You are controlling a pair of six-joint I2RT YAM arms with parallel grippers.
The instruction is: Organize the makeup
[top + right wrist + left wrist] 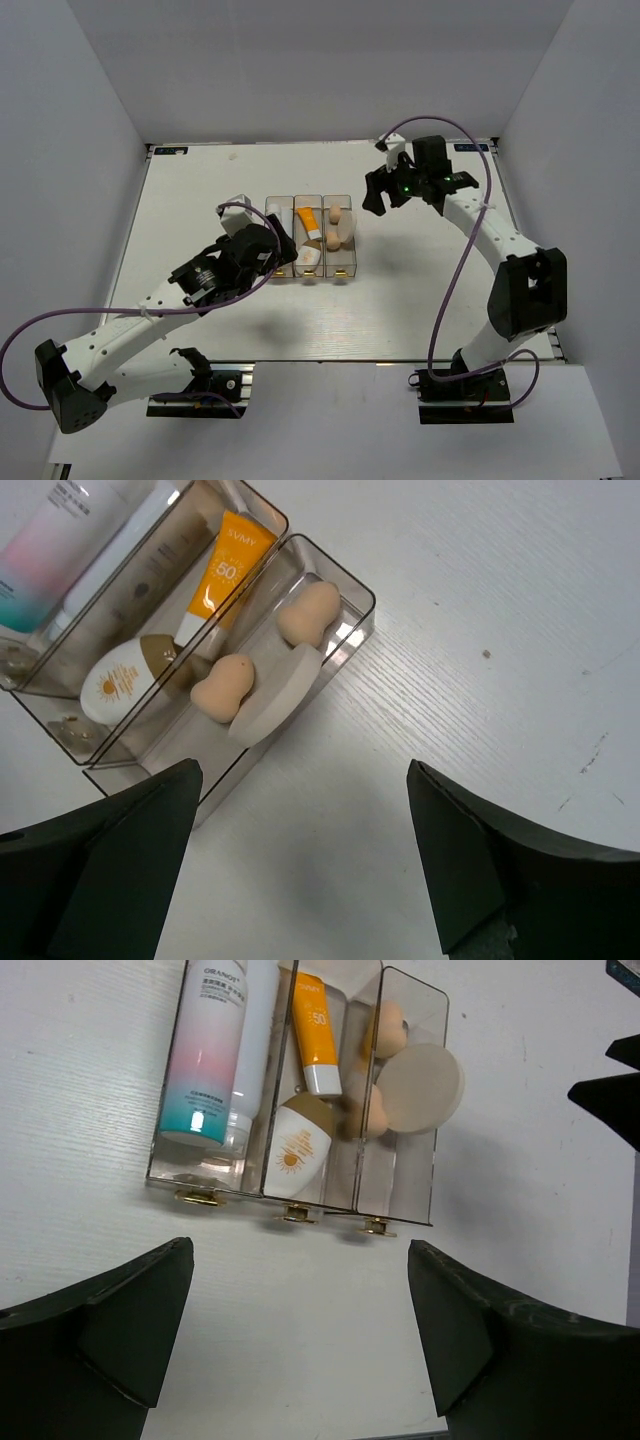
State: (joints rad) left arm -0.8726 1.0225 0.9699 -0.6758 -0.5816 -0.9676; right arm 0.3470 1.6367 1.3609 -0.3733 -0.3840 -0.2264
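**Layout.** Three bins (pixel 395 1218) stand side by side mid-worktop (pixel 90 1160), and all the makeup lies in them.
- Left bin: bottle (pixel 205 1055) and white tube (pixel 256 1040).
- Middle bin: orange tube (pixel 316 1035) and compact (pixel 295 1150).
- Right bin: two sponges (pixel 222 688) and the puff (pixel 275 705), which is tilted on edge against a sponge.

**Jaws.** Your left jaws are spread wide and hold nothing, high above the left bin. Your right jaws are equally wide and empty, off the row's far right corner and clear of it.

**Hazard.** The sorting looks finished, so the main risk is disturbing it. The bins appear light and unfixed. If you carry the left jaws low, a finger would probably shove the row askew. The puff looks least settled, and a jolt might send it over the wall.

**Lettering.**
- Bottle: the heading reads roughly "ORANGY", and the finer lines are illegible.
- Orange tube: a clear "50" under a short word, perhaps "SVMY".
- Compact: an orange sun emblem, with text too small to read.
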